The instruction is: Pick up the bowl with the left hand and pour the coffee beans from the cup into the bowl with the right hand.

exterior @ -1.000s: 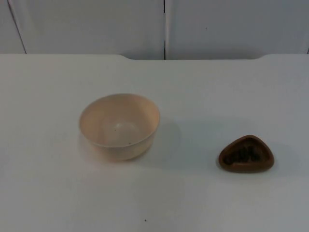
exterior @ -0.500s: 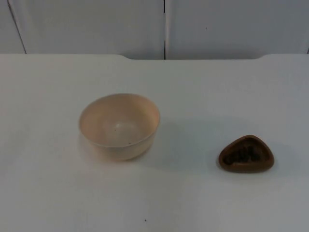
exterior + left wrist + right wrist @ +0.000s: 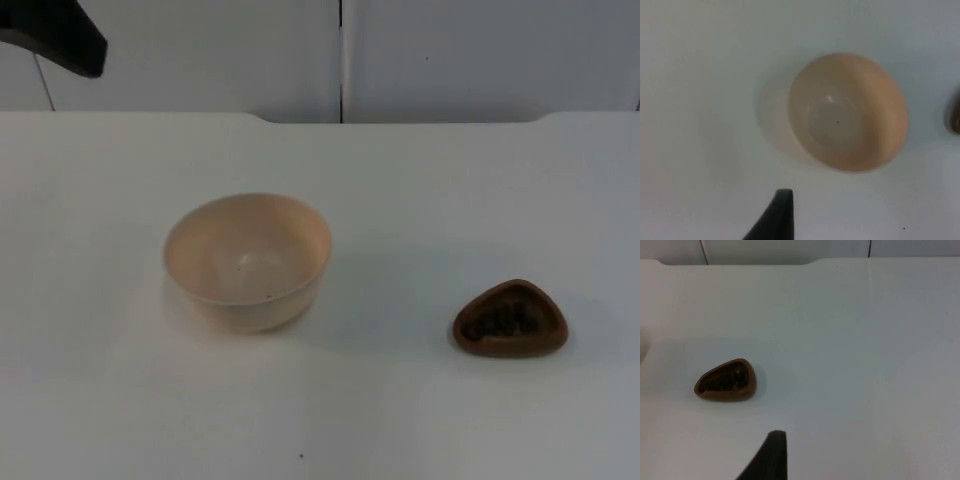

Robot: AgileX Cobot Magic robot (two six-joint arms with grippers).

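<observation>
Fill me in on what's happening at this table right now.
Nothing is being handled yet. A cream bowl sits empty on the white table, and a small brown cup holding coffee beans stands apart from it, toward the right arm's side. The left arm is at the far left corner, its wrist camera looking down on the bowl. The right arm's wrist camera looks at the cup from a distance. Neither the bowl nor the cup has been picked up.

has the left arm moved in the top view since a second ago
Yes. The left arm has come into the upper left corner, over the grey partition wall. The bowl and the cup lie as before.
</observation>
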